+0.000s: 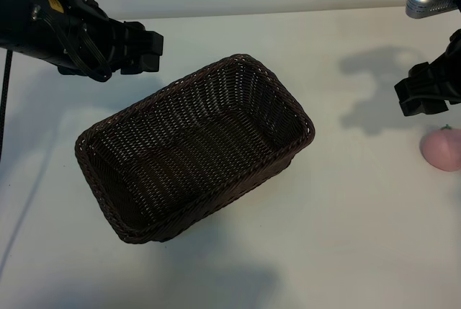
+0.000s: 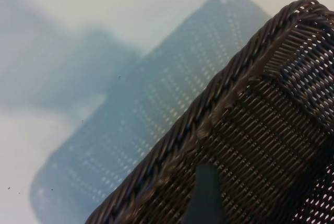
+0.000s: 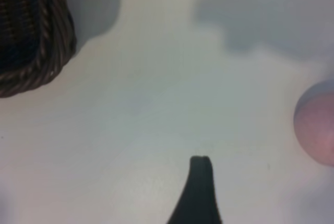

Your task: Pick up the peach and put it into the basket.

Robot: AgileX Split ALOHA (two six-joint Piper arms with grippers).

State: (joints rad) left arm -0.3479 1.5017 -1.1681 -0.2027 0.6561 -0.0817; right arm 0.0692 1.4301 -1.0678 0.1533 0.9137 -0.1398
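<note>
The peach (image 1: 441,149), small, round and pale pink with a green stem tip, lies on the white table at the far right edge. It also shows at the border of the right wrist view as the peach (image 3: 318,130). My right gripper (image 1: 407,99) hovers just above and to the left of it, open and empty; one dark finger (image 3: 200,187) shows over bare table. The dark-brown wicker basket (image 1: 288,100) sits empty mid-table. My left gripper (image 1: 153,51) hangs open and empty above the basket's far left corner, and one finger (image 2: 204,198) shows over the woven inside.
The white table (image 1: 346,237) stretches around the basket. A corner of the basket (image 3: 31,31) shows in the right wrist view, a wide strip of bare table away from the peach. Arm shadows fall on the table at the right (image 1: 382,100).
</note>
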